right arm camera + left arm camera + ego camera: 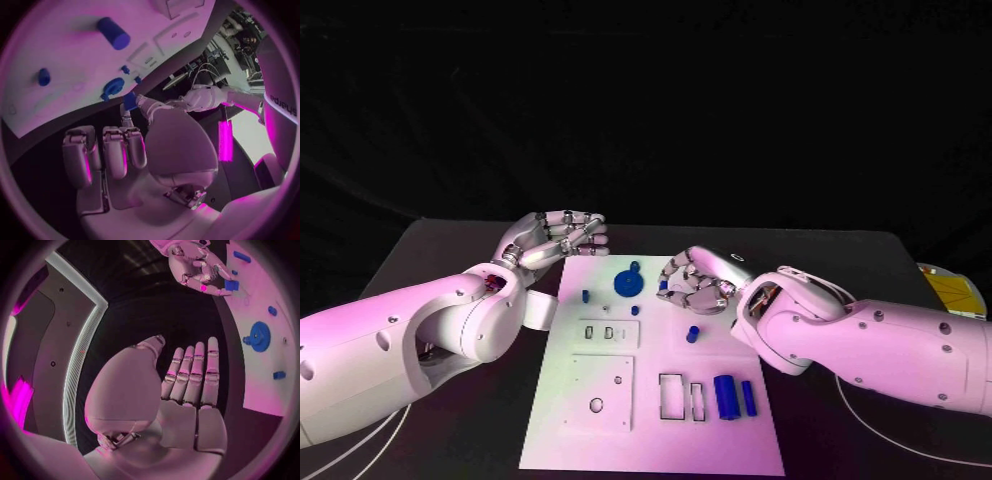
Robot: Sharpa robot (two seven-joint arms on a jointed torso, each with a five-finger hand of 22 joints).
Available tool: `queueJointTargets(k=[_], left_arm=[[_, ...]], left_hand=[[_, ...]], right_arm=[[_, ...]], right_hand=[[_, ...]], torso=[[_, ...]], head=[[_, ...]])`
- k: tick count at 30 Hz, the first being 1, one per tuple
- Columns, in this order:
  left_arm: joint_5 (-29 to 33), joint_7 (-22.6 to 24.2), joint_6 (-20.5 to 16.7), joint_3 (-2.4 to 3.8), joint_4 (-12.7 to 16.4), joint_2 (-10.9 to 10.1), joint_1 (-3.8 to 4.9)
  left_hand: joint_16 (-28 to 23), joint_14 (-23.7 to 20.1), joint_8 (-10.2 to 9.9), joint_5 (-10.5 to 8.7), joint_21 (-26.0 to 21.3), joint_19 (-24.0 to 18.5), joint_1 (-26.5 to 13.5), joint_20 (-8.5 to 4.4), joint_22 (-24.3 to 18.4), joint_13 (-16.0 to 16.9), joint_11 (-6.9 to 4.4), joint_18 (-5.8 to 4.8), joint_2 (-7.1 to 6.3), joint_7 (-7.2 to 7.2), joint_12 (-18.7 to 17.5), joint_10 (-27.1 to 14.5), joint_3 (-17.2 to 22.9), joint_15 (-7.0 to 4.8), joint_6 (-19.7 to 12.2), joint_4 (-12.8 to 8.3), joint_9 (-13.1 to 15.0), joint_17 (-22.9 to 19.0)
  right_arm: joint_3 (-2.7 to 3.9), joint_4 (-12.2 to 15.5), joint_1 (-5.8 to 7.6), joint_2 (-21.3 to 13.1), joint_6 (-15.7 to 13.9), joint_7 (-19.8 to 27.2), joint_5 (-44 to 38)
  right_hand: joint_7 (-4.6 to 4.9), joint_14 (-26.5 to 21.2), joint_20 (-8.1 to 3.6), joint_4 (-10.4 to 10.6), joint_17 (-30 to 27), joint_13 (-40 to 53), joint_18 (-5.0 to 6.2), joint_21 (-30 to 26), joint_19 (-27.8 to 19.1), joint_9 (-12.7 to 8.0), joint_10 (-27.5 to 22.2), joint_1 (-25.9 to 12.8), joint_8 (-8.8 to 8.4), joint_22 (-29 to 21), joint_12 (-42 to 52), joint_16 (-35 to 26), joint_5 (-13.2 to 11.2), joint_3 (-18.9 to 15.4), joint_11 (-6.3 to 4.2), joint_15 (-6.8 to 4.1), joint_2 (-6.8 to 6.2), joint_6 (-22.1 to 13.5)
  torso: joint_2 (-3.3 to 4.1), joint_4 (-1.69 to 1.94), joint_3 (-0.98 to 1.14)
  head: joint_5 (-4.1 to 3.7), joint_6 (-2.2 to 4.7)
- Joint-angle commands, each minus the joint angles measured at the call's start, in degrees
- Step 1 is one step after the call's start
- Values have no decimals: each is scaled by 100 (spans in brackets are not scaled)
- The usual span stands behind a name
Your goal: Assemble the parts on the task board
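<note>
Right hand (700,281) pinches a small blue part (232,285), I think; left hand (554,238) open, holding nothing, near the board's (661,420) far edge.

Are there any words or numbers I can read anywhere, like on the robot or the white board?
White arm in the right wrist view: there is grey lettering printed along it, but it is bent and too blurred to read.
Task board: no words or numbers, just cut-out shapes and blue parts.
Yellow object at the table's right edge: no text that can be read.
</note>
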Motion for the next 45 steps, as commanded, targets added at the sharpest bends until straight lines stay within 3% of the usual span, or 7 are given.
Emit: queueJointTargets(k=[1, 7, 10, 15, 19, 28, 45], left_arm=[[19, 31, 85, 3, -1, 20, 4], [19, 33, 85, 3, 8, 40, 4], [19, 41, 79, 4, 6, 48, 3], [20, 41, 75, 4, -12, 56, 4], [20, 40, 77, 4, -22, 58, 5], [20, 34, 81, 4, -38, 61, 5], [20, 14, 99, 4, -50, 42, 5]], left_hand=[[-20, -17, -27, -31, 27, 29, 16, 17, -10, 8, -2, 22, -28, 242, -18, -1, 42, -3, -35, -3, -7, 5], [-23, -14, -27, -34, 27, 30, 9, 18, -12, 8, -2, 22, -27, 242, -22, 4, 41, -3, -34, 1, -6, 10], [-24, -14, -27, -34, 27, 30, 9, 18, -12, 8, -2, 22, -26, 243, -23, 3, 41, -3, -35, 2, -7, 10], [-25, -14, -28, -34, 28, 30, 9, 17, -12, 8, -2, 23, -25, 243, -24, 3, 42, -3, -35, 1, -7, 11], [-25, -14, -28, -34, 28, 30, 9, 17, -12, 8, -2, 23, -25, 243, -24, 3, 42, -3, -35, 1, -7, 11], [-26, -14, -29, -34, 28, 31, 9, 17, -13, 8, -1, 23, -24, 244, -27, 3, 43, -3, -36, 1, -7, 13], [-26, -14, -29, -34, 28, 31, 9, 17, -13, 8, -1, 23, -24, 244, -27, 3, 43, -3, -36, 1, -7, 13]], right_arm=[[-19, 1, -12, 195, 152, -401, -595], [-71, -115, -71, 629, 360, -815, -928], [-96, -175, -117, 794, 426, -933, -1030], [-124, -249, -211, 1019, 479, -1061, -1248], [-131, -268, -285, 1122, 503, -1101, -1395], [-137, -339, -387, 1248, 533, -1143, -1630], [-144, -403, -438, 1276, 555, -1205, -1838]], right_hand=[[-216, 581, -39, 26, 1387, 1245, -83, 27, 600, 219, 395, -33, 188, 1505, -12, 13, 62, 13, -35, -50, 13, 245], [-221, 573, -51, 113, 1348, 1237, -83, 27, 600, 234, 390, -123, 199, 1505, -22, 2, 106, 17, -39, -58, 29, 246], [-223, 572, -52, 114, 1343, 1238, -83, 27, 600, 236, 391, -123, 199, 1505, -21, 1, 120, 19, -41, -59, 25, 245], [-224, 572, -54, 113, 1341, 1243, -83, 27, 600, 239, 395, -125, 201, 1505, -17, 0, 141, 20, -43, -62, 12, 243], [-225, 572, -56, 116, 1344, 1245, -83, 27, 600, 242, 397, -132, 204, 1505, -15, 1, 149, 16, -44, -63, -2, 244], [-236, 571, -63, 83, 1337, 1248, -83, 27, 600, 256, 400, -114, 216, 1505, -12, -1, 140, 9, -54, -71, -78, 246], [-214, 568, -69, -22, 1323, 1212, -83, 27, 600, 264, 371, -39, 194, 1505, -55, -6, 100, 5, -42, -69, -250, 180]], torso=[[11, -2, -2], [22, 1, -7], [23, 1, -21], [26, 1, -5], [26, 2, -8], [14, 7, -2], [19, 2, 1]], head=[[68, 31], [131, 5], [138, -21], [174, -55], [183, -64], [224, -107], [249, -156]])
